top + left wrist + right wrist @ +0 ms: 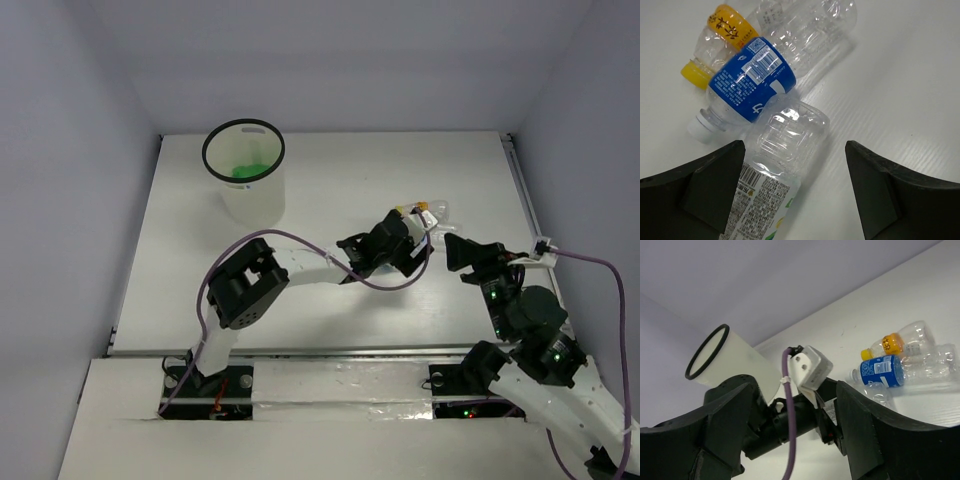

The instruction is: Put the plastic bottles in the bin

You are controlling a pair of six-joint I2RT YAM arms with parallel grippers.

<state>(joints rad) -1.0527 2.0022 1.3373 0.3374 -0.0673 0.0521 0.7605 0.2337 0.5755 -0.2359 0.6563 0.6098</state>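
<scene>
Lower the wide-open left claw (795,172) around the nearest clear bottle (782,150), lying on the bench (910,100) touching a blue-labelled bottle (752,85); pinch its ribbed middle. Keep the right claw (795,412), also wide, aside. Carry to the bin (250,200), far left.

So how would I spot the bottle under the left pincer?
From the white bin, look right to the heap of bottles. The bottle under the open left pincer is clear with a white printed label; its neighbours wear blue and orange labels.
</scene>
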